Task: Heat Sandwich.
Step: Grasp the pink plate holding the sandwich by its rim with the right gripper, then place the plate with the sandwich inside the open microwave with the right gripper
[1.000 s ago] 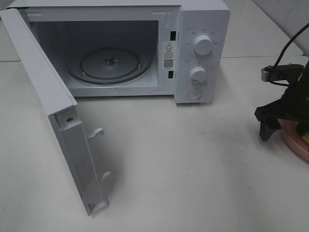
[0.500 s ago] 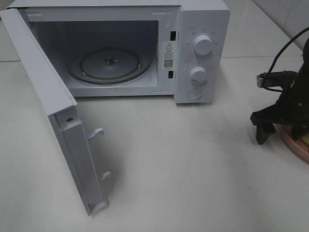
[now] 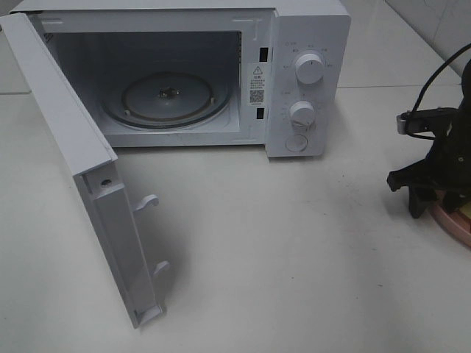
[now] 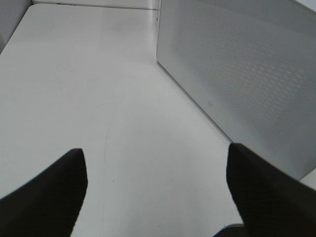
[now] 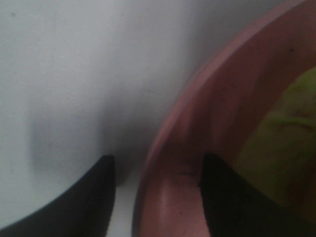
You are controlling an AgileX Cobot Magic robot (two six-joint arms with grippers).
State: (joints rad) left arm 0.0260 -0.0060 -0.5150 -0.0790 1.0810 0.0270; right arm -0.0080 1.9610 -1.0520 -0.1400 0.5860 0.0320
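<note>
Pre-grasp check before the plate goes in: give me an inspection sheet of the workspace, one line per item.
Surface: white tabletop; faint scuff lines in the left wrist view.
Job's things: layered sandwich with yellowish-green filling on round pink plate at the table's right edge; white microwave oven with door swung wide open, glass turntable empty.
Clutter: nothing seen.
Grippers: right hand open, fingers straddling the plate rim; left hand open over the table beside a perforated white panel.
Cables: black cable loops above the right arm.
Surroundings: pale tiles behind the table.
</note>
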